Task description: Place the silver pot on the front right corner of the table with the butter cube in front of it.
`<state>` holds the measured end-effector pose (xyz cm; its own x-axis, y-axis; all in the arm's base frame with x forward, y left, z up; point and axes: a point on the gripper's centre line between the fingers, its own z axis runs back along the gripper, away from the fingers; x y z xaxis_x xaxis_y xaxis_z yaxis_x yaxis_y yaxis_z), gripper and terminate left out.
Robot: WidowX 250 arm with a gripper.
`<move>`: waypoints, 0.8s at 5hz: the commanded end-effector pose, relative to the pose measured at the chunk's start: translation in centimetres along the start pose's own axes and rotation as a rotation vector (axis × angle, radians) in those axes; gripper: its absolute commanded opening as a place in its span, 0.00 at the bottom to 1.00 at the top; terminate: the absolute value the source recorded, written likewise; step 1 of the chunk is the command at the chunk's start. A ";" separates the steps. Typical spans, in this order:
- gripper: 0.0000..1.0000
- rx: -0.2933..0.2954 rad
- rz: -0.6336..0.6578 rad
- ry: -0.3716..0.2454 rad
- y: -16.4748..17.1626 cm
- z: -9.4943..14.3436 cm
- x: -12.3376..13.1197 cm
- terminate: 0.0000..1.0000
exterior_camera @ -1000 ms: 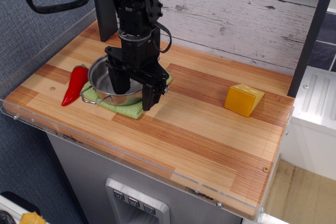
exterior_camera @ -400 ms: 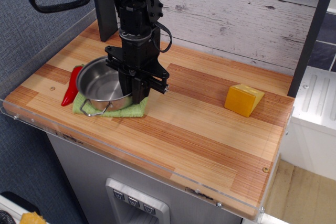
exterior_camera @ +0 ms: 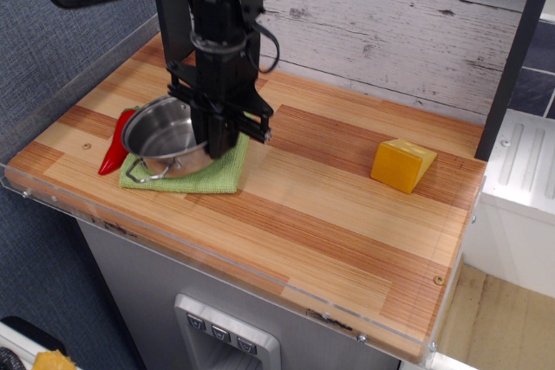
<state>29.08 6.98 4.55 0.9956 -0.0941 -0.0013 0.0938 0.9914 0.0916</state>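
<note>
The silver pot (exterior_camera: 162, 133) is at the left of the table (exterior_camera: 329, 214), over a green cloth (exterior_camera: 204, 178). It is tilted, with its right side raised a little off the cloth. My gripper (exterior_camera: 216, 145) is shut on the pot's right rim, coming down from above. One wire handle of the pot shows at its front. The butter cube (exterior_camera: 401, 165), a yellow-orange wedge, lies at the right of the table near the back, well apart from the pot and gripper.
A red chili pepper (exterior_camera: 116, 141) lies just left of the pot, partly hidden by it. A grey plank wall runs along the back. The table has a clear acrylic rim at the front and left. A dark post stands at the far right.
My gripper was open astride the pot's right rim, then closed on it. It has risen and shifted slightly left, and the pot has tilted up with it, uncovering more of the green cloth.
</note>
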 end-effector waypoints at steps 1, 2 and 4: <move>0.00 0.043 -0.189 -0.016 -0.1 2.9 1.2 0.00; 0.00 0.083 -0.243 -0.052 -1.1 4.4 1.2 0.00; 0.00 0.148 -0.314 -0.143 -6.3 7.1 -0.1 0.00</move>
<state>27.96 0.00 9.52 0.9121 -0.4083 0.0378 0.3891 0.8909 0.2341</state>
